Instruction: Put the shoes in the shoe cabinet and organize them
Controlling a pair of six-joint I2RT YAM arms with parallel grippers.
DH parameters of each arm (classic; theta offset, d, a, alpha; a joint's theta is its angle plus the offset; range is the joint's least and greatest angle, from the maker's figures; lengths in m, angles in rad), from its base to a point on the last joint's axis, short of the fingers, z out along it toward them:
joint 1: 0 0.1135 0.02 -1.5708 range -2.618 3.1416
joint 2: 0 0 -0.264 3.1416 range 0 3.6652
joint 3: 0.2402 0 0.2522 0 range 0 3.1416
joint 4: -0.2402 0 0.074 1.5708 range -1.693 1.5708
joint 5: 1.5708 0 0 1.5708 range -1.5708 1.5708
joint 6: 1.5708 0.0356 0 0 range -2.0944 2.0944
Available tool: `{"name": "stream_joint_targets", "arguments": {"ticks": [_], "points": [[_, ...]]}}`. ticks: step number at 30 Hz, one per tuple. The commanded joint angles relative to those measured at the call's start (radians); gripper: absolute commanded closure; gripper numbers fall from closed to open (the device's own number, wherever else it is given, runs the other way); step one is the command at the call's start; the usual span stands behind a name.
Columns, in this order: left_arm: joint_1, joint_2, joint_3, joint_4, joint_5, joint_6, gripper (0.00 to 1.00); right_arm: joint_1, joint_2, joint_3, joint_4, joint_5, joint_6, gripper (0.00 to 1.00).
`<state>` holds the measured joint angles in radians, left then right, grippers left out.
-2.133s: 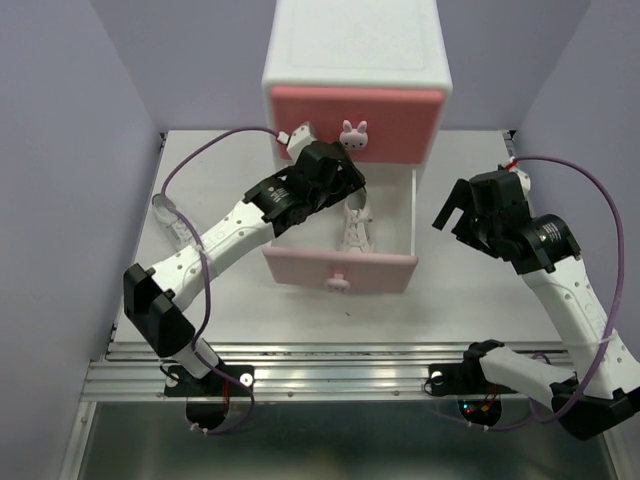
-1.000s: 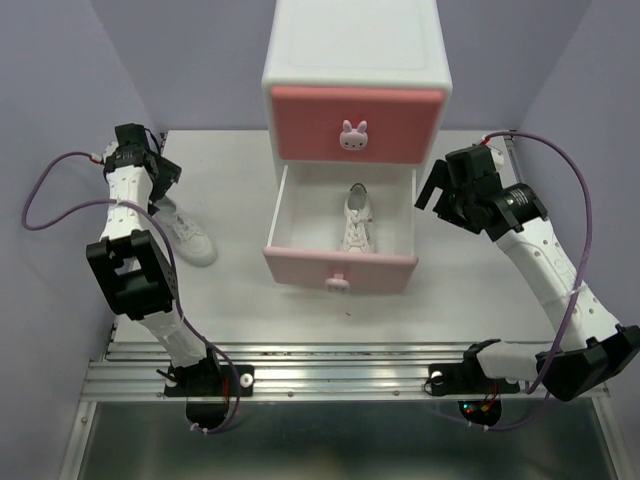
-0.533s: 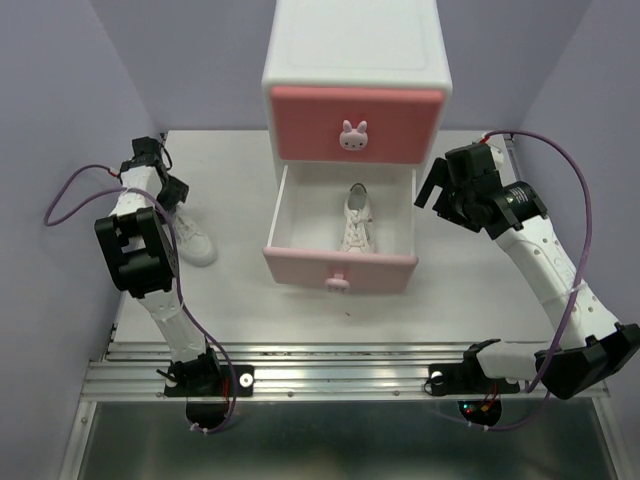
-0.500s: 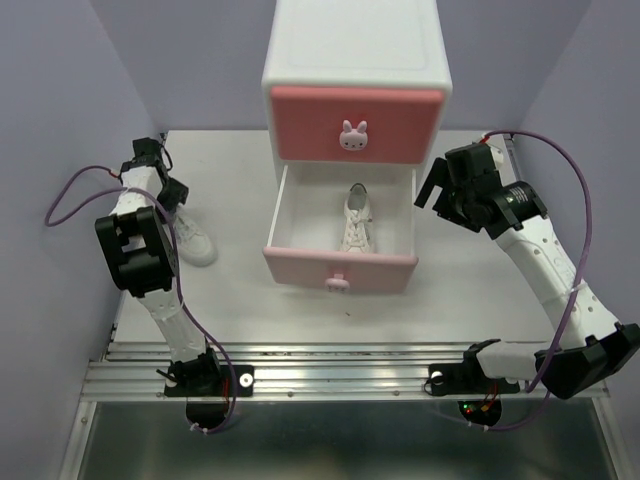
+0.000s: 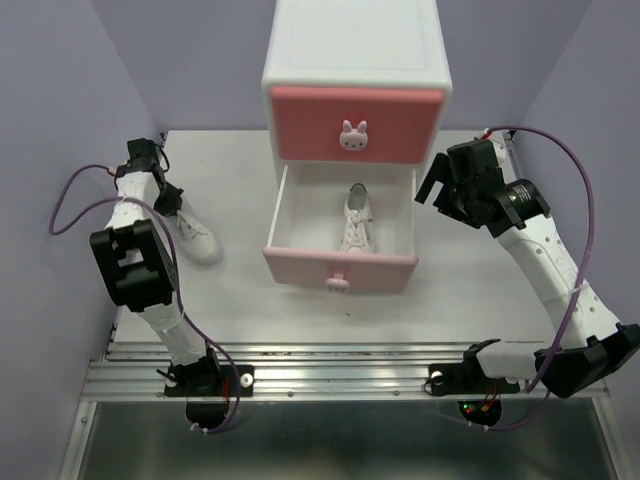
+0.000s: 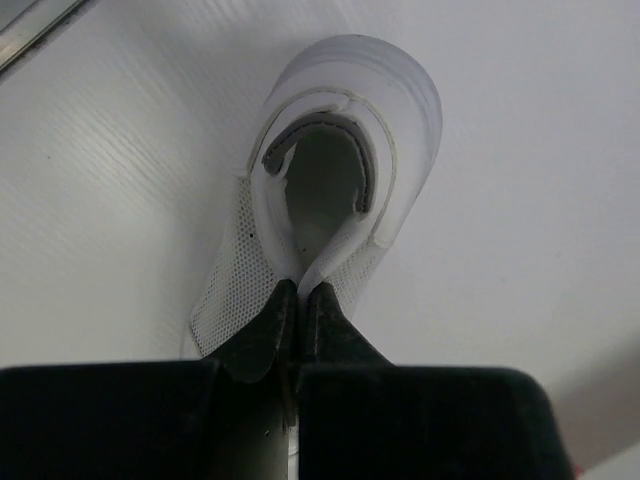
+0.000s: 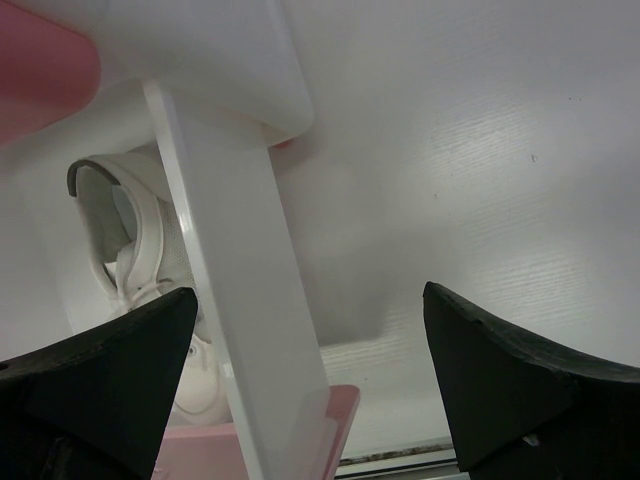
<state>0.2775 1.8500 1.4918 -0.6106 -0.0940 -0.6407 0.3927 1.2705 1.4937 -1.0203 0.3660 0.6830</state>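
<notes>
The left gripper (image 5: 168, 205) is down at the far left of the table (image 5: 470, 290), its jaws pinched together on the rim of a loose shoe (image 5: 195, 240). From the left wrist view the fingers (image 6: 262, 335) squeeze the soft collar at the front of the shoe's opening (image 6: 400, 110), and the rounded heel lies beyond them. The white shoe sits sole-down on the table, well left of the cabinet (image 5: 355, 60). Its long axis runs on a diagonal, heel to the far left under the gripper and toe to the near right.

The right gripper (image 5: 440, 195) hangs just beside the cabinet's right side with its jaws spread wide, holding nothing. Its own camera shows the side wall of the lower drawer (image 7: 230, 300) between the fingertips.

That drawer (image 5: 340, 268) is pulled out, and a stowed shoe (image 5: 355, 222), also white, lies inside. It runs lengthwise front to back, toe toward the drawer front and heel toward the rear.
</notes>
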Motion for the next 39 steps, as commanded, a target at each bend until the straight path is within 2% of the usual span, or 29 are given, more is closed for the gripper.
{"name": "stream_joint_targets", "arguments": {"ticks": [1,10,15,17,18,22,25,27,32,35,36,38,39], "points": [[0.002,-0.181,0.033,-0.001,0.105,-0.033,1.0,-0.005,-0.014,0.037,0.032,0.005,-0.02,0.0],[-0.04,-0.423,0.165,-0.012,0.33,-0.132,1.0,-0.005,-0.045,0.03,0.046,0.017,-0.022,0.0],[-0.119,-0.521,0.169,0.026,0.385,-0.137,1.0,-0.005,-0.06,0.01,0.058,-0.001,-0.042,0.0],[-0.19,-0.526,0.195,0.02,0.386,-0.128,1.0,-0.005,-0.048,0.013,0.065,-0.012,-0.065,0.0],[-0.24,-0.534,0.229,0.017,0.372,-0.134,1.0,-0.005,-0.04,0.019,0.065,-0.016,-0.075,0.0],[-0.32,-0.572,0.269,0.032,0.321,-0.186,1.0,-0.005,-0.036,0.019,0.062,-0.029,-0.102,0.0],[-0.334,-0.598,0.266,0.025,0.317,-0.218,1.0,-0.005,-0.042,-0.003,0.065,-0.039,-0.102,0.0],[-0.366,-0.624,0.277,-0.009,0.26,-0.234,1.0,-0.005,-0.046,-0.007,0.065,-0.042,-0.094,0.0],[-0.452,-0.733,0.127,0.043,0.189,-0.4,1.0,-0.005,-0.056,-0.024,0.063,-0.052,-0.108,0.0],[-0.538,-0.77,0.073,0.058,0.105,-0.468,1.0,-0.005,-0.059,-0.021,0.052,-0.061,-0.112,0.0],[-0.594,-0.784,0.058,0.06,0.015,-0.514,1.0,-0.005,-0.065,-0.024,0.052,-0.062,-0.12,0.0],[-0.65,-0.788,0.054,0.069,-0.048,-0.539,1.0,-0.005,-0.072,-0.032,0.048,-0.062,-0.126,0.0],[-0.713,-0.782,0.061,0.066,-0.122,-0.569,1.0,-0.005,-0.076,-0.036,0.048,-0.064,-0.134,0.0]]}}
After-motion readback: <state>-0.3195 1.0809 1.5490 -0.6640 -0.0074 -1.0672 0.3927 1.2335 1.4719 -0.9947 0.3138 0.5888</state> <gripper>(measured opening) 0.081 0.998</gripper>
